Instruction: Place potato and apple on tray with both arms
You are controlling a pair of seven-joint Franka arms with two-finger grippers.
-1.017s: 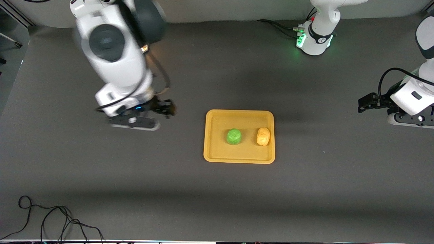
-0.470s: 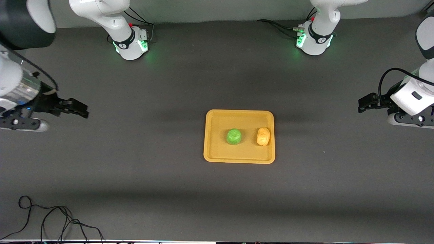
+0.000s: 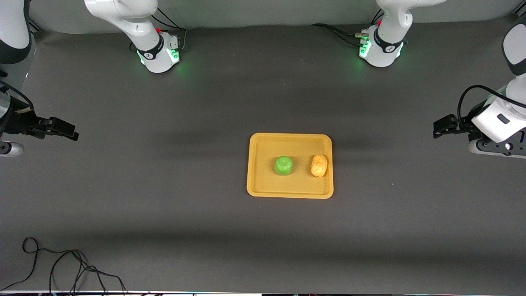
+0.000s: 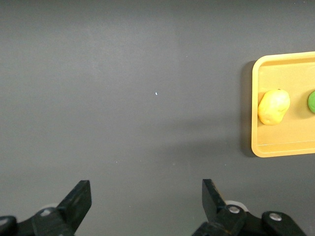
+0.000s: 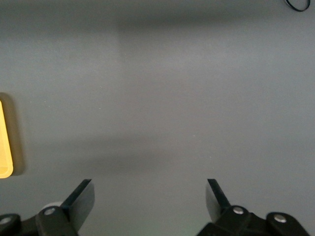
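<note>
The tray [image 3: 290,165] lies between the two grippers, well apart from each. The left gripper [image 3: 438,128] hangs over bare table toward the left arm's end, the right gripper [image 3: 65,130] over bare table toward the right arm's end. On the tray the potato [image 3: 319,165] sits on the half toward the left gripper, close to the rim there; the apple [image 3: 283,165] sits beside it, apart, toward the right gripper.

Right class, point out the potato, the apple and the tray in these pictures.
potato [image 3: 319,165]: front view, middle of its yellow-orange skin.
apple [image 3: 283,165]: front view, centre of its green top.
tray [image 3: 263,144]: front view, bare floor near the corner toward the right arm's end.
</note>
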